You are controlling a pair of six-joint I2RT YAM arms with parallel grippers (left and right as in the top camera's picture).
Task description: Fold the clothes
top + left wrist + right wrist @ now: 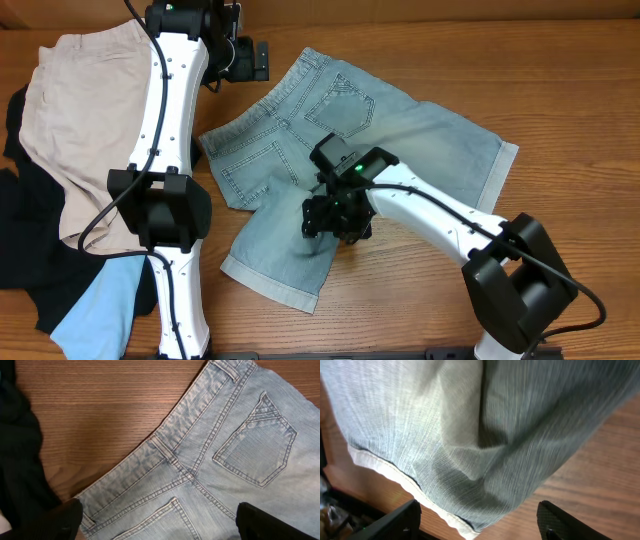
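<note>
Shorts [400, 130] lie on the table [560, 60], right of heaped garments [70, 120], beneath the right pincer [328, 222].

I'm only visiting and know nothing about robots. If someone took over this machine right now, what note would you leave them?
Left tool: open, empty, by the waistband of the denim shorts.
Right tool: open, low over the shorts' near leg; no grip seen.
Denim shorts: spread on the table, back pockets up.
Beige shorts, black garment and blue garment: heaped at the left.
Done: no fold yet.
Left: fold the denim shorts, then the heap.
</note>
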